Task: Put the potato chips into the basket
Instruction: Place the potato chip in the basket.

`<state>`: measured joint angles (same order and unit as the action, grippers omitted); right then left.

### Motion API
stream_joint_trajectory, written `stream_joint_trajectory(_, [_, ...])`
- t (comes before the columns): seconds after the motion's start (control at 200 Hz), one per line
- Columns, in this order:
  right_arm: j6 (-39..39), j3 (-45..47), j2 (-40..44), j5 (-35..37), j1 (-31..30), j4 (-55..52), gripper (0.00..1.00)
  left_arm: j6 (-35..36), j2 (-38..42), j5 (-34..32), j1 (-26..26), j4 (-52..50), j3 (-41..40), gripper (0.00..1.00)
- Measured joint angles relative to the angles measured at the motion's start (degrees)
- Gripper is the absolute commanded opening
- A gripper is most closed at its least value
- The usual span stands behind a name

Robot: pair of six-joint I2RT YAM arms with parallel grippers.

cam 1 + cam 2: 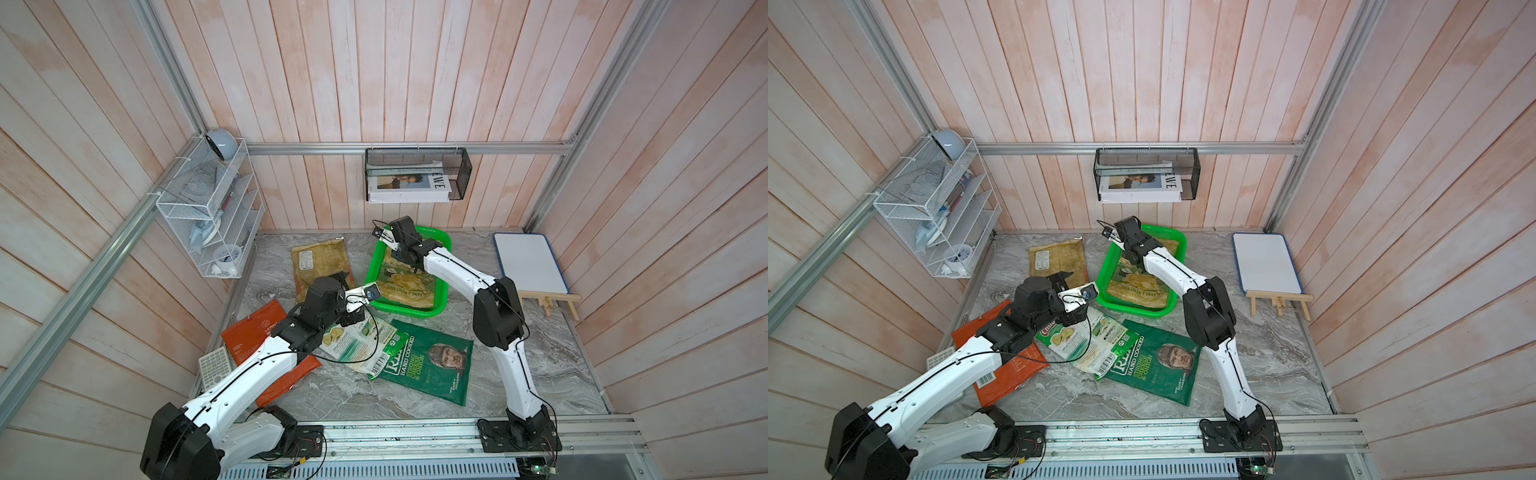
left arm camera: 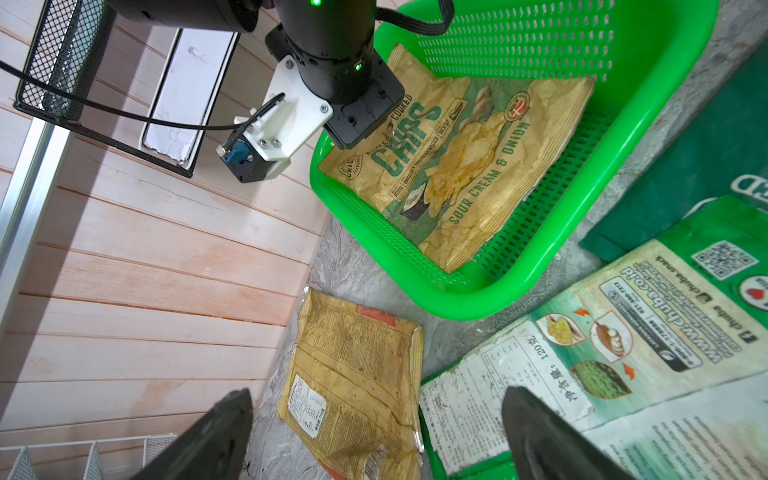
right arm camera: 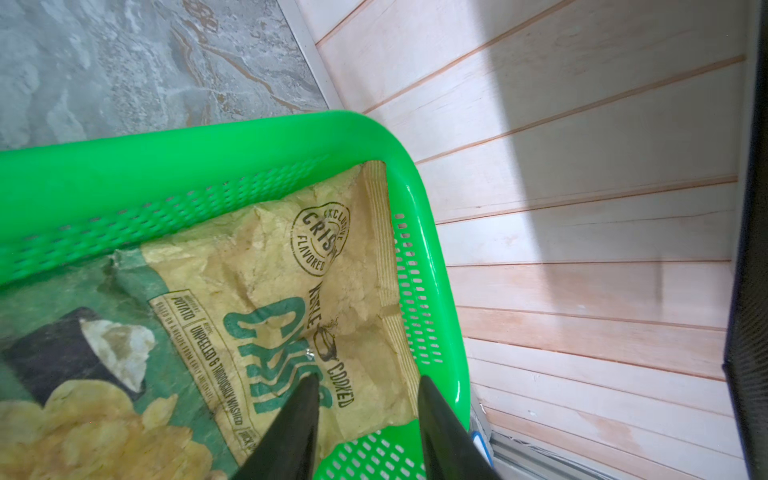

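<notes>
Orange-red bag [image 1: 253,332]: flat on the marble top at far left, partly under my left arm, one corner near the calculator [image 1: 215,368]. I judge it light and slick. A free edge seam is the place to take it.
Left claw [image 2: 376,409]: spread wide, pinching nothing, hanging over the near end of the tan bag on the table.
Tan bag on the table [image 1: 322,262]: flat, printed back face up, just left of the basket and apart from it. The film is crinkled and looks soft with no stiffness. I would pinch the sealed end strip, not the belly.
White and pale green bag [image 1: 357,340]: flat, mid-table, its barcode end overlapping the dark green bag. It is the top layer, so I would lift it first.
Dark green bag [image 1: 428,365]: flat, in front of the basket. Likely to sag and swing if raised by one corner.
Green basket [image 1: 405,311]: back centre, near the wall. The plastic is perforated and looks light, so it may slide if a bag drags on its rim.
Tan bag in the basket [image 1: 405,282]: lying inside, covering most of the floor.
Right claw [image 3: 368,380]: over that bag's top end, fingers parted, nothing pinched that I can see.
Contents: I cannot tell whether chips remain, so I would squeeze lightly.
Count: five bags, one in the basket and four on the table; one green basket; two claws.
</notes>
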<state>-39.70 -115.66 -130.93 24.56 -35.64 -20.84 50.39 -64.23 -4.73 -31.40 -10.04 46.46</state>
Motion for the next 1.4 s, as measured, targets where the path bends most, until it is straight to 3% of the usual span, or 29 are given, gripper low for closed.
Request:
stream_joint_trajectory(0.045, [1.8,0.3,0.0,-0.2,0.1,-0.1,0.75,0.0,-0.2,0.0,0.2,0.1,0.0,0.99])
stream_joint_trajectory(0.195, [12.8,-1.7,-0.7,-3.5,1.9,-1.8,0.75,-0.5,-1.4,0.0,0.6,0.4,0.0,0.99])
stream_joint_trajectory(0.34, [24.4,-14.6,-7.9,-8.2,5.2,-5.6,0.72,-0.9,-2.3,0.4,0.7,0.3,0.0,0.99])
stream_joint_trajectory(0.51, [31.5,-26.8,-17.5,-9.4,7.0,-12.5,0.72,-0.9,-2.6,1.3,0.7,0.2,0.0,0.99])
stream_joint_trajectory(0.955, [40.0,-23.7,-19.0,-15.5,7.8,-17.6,0.74,-2.3,-5.4,1.2,0.8,0.6,0.1,0.99])
stream_joint_trajectory(1.125, [46.4,-23.6,-18.4,-23.7,10.1,-19.6,0.70,-11.7,-10.2,-1.0,1.7,-0.3,6.8,1.00])
stream_joint_trajectory(1.4, [53.4,-24.7,-18.4,-35.1,14.1,-24.5,0.67,-33.7,-22.8,-11.1,1.9,-15.9,31.9,0.94])
